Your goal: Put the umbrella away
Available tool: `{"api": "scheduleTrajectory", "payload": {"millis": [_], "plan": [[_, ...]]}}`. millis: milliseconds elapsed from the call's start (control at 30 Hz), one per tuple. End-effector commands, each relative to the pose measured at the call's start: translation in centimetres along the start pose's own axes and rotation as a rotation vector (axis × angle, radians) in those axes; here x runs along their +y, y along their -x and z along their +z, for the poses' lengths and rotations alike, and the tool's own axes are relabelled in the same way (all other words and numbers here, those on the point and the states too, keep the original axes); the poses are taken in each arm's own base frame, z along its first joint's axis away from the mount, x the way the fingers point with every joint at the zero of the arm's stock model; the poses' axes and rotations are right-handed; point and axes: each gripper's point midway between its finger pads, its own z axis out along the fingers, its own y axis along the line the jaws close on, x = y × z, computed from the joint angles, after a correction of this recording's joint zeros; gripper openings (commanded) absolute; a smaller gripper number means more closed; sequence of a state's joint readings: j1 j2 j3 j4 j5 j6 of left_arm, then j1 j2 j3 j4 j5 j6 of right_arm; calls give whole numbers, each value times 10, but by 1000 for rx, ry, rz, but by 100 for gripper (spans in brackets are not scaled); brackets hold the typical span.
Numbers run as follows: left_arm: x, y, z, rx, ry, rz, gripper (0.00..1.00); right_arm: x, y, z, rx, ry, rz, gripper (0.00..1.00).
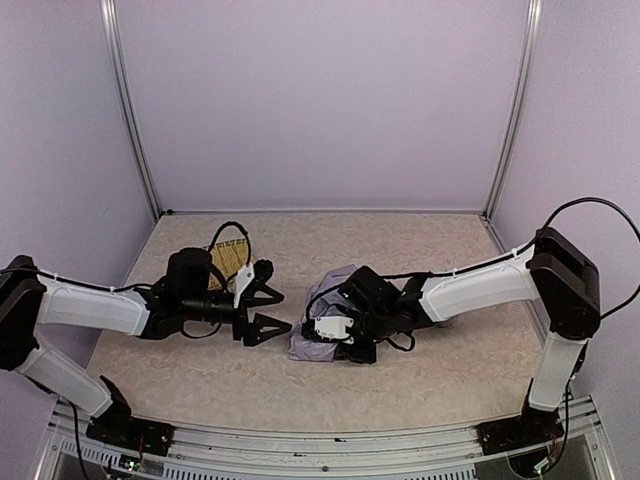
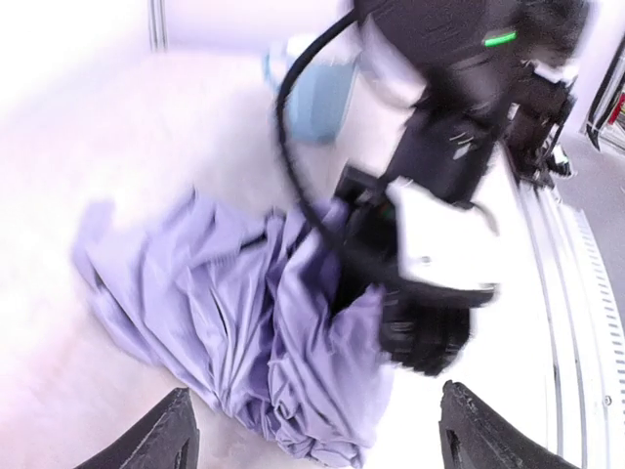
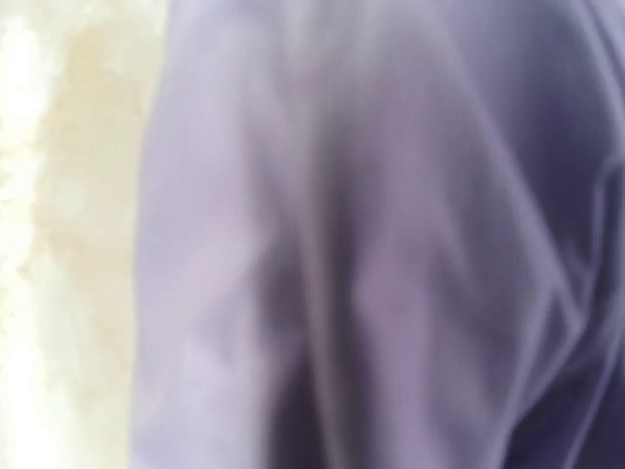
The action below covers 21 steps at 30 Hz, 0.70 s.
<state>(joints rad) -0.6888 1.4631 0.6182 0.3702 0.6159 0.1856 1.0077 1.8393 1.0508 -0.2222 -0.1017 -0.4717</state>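
The umbrella point(image 1: 312, 343) lies collapsed on the table as a heap of pale lavender crinkly fabric; it also shows in the left wrist view point(image 2: 225, 313). Its shaft and handle are hidden. My right gripper point(image 1: 340, 338) is pressed down into the fabric on the heap's right side. The right wrist view shows blurred lavender fabric point(image 3: 371, 254) and a strip of tan table at its left edge, and its fingers are hidden. My left gripper point(image 1: 276, 312) is open and empty, just left of the heap and pointing at it, with its black fingertips point(image 2: 174, 435) wide apart.
A woven straw tray point(image 1: 232, 258) lies behind my left arm at the back left. A light blue cup point(image 2: 317, 93) stands beyond the umbrella, behind my right arm. Lavender walls enclose the table.
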Motion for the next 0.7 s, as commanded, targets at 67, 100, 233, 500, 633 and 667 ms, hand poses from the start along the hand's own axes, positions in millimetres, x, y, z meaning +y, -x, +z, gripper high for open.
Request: {"api": "scheduleTrajectory", "payload": {"millis": [67,100,233,500,633,667], "plan": [[-31,22,-22,-149,88,312,75,84,-66,-18,256,561,325,16],[-36,13,-19,-111,113,368,73,89,-62,-24,235,638,359,18],[-49,-19,7,82,165,551,72,100,-59,-28,223,804,449,18],[-46,-45,49,252,158,661,83,86,-70,-6,242,829,513,15],[-46,-70,66,329,107,689,83,83,-71,2,238,856,512,15],[-45,-78,70,361,98,686,83,82,-72,5,241,855,515,15]]}}
